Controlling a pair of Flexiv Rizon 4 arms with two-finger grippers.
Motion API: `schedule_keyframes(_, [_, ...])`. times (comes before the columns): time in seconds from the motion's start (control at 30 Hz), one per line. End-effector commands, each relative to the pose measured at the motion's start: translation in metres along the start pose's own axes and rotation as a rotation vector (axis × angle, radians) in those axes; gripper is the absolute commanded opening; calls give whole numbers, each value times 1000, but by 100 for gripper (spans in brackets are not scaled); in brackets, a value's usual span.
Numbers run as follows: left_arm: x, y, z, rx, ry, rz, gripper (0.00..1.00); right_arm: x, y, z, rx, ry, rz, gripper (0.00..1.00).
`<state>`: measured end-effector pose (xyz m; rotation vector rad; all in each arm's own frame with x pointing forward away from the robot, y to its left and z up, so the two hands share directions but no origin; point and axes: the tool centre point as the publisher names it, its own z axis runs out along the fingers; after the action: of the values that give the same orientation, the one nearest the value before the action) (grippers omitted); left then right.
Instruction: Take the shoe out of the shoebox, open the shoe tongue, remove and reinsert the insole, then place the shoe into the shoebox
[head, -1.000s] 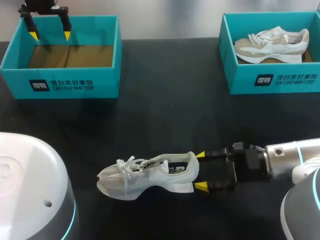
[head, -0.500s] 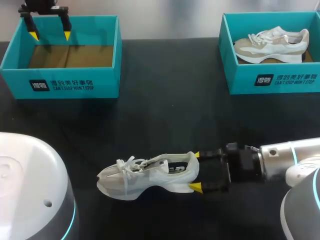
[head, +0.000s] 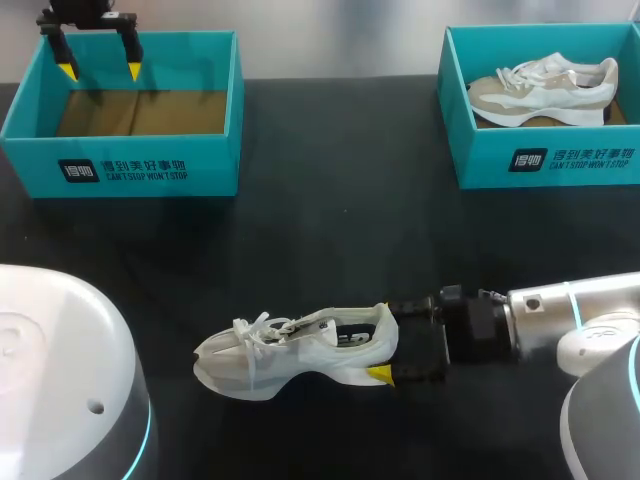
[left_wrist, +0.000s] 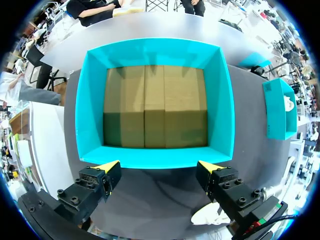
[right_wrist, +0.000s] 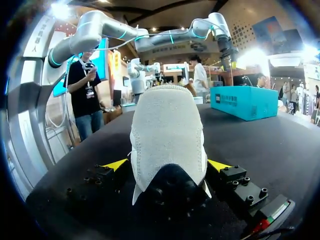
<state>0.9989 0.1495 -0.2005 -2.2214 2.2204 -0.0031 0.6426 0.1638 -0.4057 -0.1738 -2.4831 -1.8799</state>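
- Black table (head: 330, 230), with two teal shoeboxes at the far side. The left shoebox (head: 150, 165) is empty, just bare cardboard floor. The right shoebox (head: 560, 160) has a beige-and-white sneaker (head: 545, 90) lying in it.
- The white sneaker (head: 300, 350) is out of its box, standing on its sole near the front of the table. Its toe points toward my left side and its heel toward my right arm.
- The right gripper (head: 386, 341) is low at the heel, one yellow tip on each side. The fingers are spread with the heel between them. In the right wrist view the tips sit just beside the heel fabric, and I don't see them actually pinching it.
- The left gripper (head: 100, 70) hangs over the far edge of the empty left shoebox. Its fingers are wide apart and it has nothing in them.
- My read is that the take-out step is done and this is the setup for working on the tongue and insole. The dark insole looks like it's in the shoe, though I can't be sure.
- I'd guess the next move is squeezing the heel squarely. It needs to be firm enough to pin the shoe without crushing the collar. The left arm would then have to come over for the tongue.
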Motion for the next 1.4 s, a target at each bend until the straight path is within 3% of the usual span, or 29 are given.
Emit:
schedule_keyframes(0.03, [0,0,0,-1,0,0,100,0,0,7,3,-4,-2,100])
schedule_keyframes(1.03, [0,0,0,-1,0,0,100,-1,-3,24,18,-8,-12,100])
schedule_keyframes(1.07, [0,0,0,-1,0,0,100,-1,-3,25,19,-8,-11,96])
schedule_keyframes(1.1, [0,0,0,-1,0,0,100,-2,-4,25,20,-9,-11,81])
schedule_keyframes(1.13, [0,0,0,-1,0,0,100,-2,-4,25,20,-10,-11,57])
schedule_keyframes(1.27, [0,0,0,-1,0,0,100,-2,-3,25,17,-18,-14,2])
schedule_keyframes(1.4, [0,0,0,-1,0,0,100,-3,-2,24,17,-26,-23,0])
